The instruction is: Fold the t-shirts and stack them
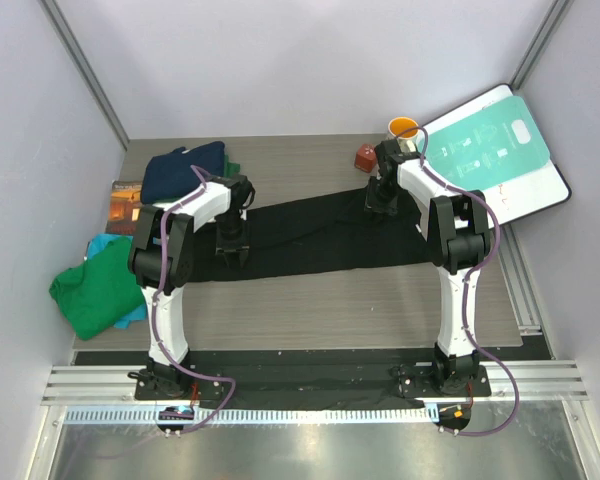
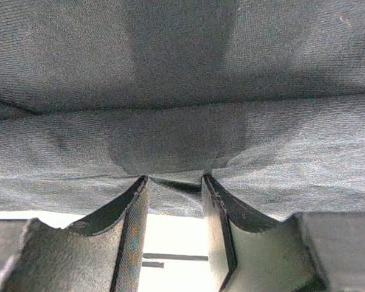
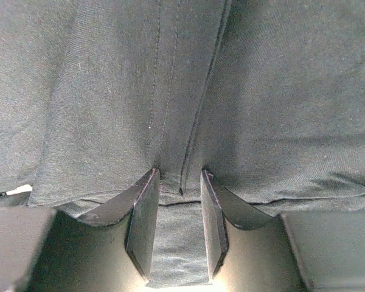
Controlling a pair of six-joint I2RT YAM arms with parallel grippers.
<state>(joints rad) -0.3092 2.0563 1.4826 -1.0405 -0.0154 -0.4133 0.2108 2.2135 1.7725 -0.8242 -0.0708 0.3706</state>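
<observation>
Found a black t-shirt (image 1: pixel 310 238) stretched into a long band across the middle of the desk (image 1: pixel 330 310), running between the left arm (image 1: pixel 175 250) and the right arm (image 1: pixel 460 235). Confirmed left jaws part open over its left end: from the left wrist, saw a fold of the dark cloth lying beneath the parted tips of the fingers (image 2: pixel 125 237), with a bright gap lower down. Confirmed right jaws part open over its far right end likewise: from the right wrist, saw a stitched seam running down to the gap between the fingertips and a strip of cloth carrying on between the fingers (image 3: pixel 143 213). Cannot tell which face of the shirt is up, nor whether the ends are lifted off the desk; from above, found both grip points hidden under the wrists. Noted a navy t-shirt (image 1: pixel 185 170) bunched at the far left corner, with a sliver of green cloth (image 1: pixel 232 167) behind it, too little to identify. Noted a green t-shirt (image 1: pixel 95 290) crumpled at the left edge and overhanging it, atop a teal t-shirt (image 1: pixel 102 245) mostly covered. Logged a brown book (image 1: pixel 125 203) between the two heaps, partly covered. Logged an orange cup (image 1: pixel 403 128) and a small red-brown object (image 1: pixel 365 157) just beyond the right wrist, shape unclear. Logged a teal-and-white board (image 1: pixel 495 150) at the far right corner, reaching past the desk's edge; lying or leaning, cannot tell.
</observation>
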